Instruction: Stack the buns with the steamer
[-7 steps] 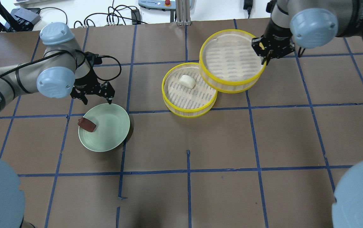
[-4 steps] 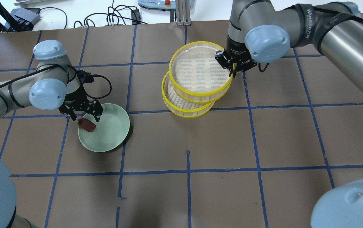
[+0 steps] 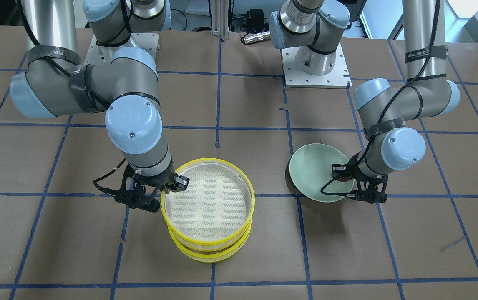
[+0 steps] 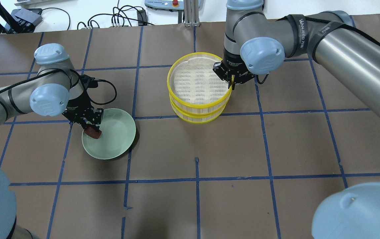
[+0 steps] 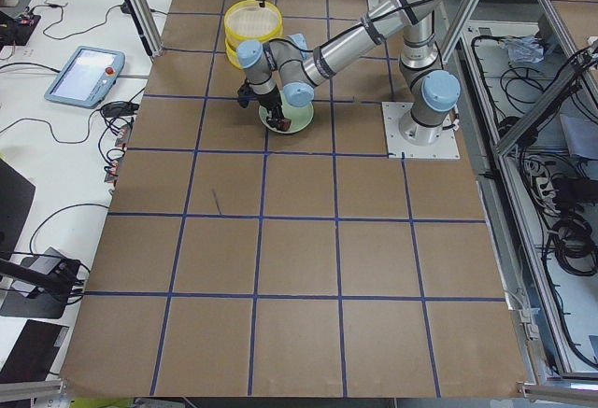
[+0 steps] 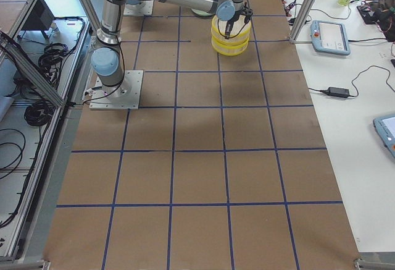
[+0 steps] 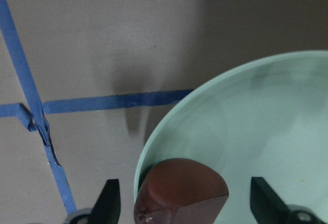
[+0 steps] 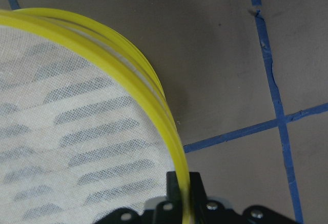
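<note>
The right jaws pinch the top tray's (image 4: 196, 79) rim to stack it, while the left jaws sit wide apart around the brown bun (image 7: 182, 190) to grab it.

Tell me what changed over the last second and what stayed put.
The right gripper, shut on the rim of the upper tray, carried it leftward in the overhead view onto the lower tray, covering the white bun. The left gripper came down at the plate and now straddles the brown bun, jaws open. Plate, brown bun and lower tray stayed put.
</note>
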Tool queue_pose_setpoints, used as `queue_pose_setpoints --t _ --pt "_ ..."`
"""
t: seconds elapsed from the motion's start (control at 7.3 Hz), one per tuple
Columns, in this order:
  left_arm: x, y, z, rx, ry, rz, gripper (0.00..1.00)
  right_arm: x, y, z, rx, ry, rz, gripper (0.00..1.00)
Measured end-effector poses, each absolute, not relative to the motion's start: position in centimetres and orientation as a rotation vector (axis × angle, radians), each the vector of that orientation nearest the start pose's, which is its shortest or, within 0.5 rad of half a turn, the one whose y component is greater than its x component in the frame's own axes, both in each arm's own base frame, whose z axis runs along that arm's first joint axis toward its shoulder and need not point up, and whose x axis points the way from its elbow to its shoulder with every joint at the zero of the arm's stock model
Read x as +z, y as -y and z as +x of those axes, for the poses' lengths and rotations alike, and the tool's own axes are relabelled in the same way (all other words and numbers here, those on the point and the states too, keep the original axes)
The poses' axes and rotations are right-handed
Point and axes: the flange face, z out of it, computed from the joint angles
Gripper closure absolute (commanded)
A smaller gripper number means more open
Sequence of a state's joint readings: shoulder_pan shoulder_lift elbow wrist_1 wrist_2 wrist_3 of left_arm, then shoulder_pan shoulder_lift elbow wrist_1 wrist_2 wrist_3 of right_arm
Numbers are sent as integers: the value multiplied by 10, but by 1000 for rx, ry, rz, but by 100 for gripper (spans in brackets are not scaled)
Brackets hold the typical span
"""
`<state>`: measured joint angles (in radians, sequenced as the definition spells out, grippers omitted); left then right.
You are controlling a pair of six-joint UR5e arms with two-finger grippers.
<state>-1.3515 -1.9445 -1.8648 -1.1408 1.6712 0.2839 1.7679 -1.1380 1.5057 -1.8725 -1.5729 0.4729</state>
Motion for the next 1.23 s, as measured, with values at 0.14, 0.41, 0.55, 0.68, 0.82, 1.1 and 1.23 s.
queue_pose_setpoints --t 0.14,0.41,0.55,0.68,0.82,1.1,1.23 --pt "199 553 -4 379 -3085 109 94 297 599 257 106 -3138 427 93" --pt "217 562 -14 322 -3194 -32 94 291 600 258 118 -3142 426 92" --pt "232 571 -25 324 -3283 -205 94 291 601 258 115 -3142 425 91" --pt "250 582 -39 350 -3388 -451 94 290 603 257 108 -3139 428 91" --pt "267 592 -60 399 -3477 -738 94 291 604 257 101 -3136 433 91" --pt "294 609 -113 482 -3536 -1197 87 291 606 257 78 -3128 438 88" --pt "301 614 -137 504 -3528 -1318 86 291 606 257 62 -3122 440 81"
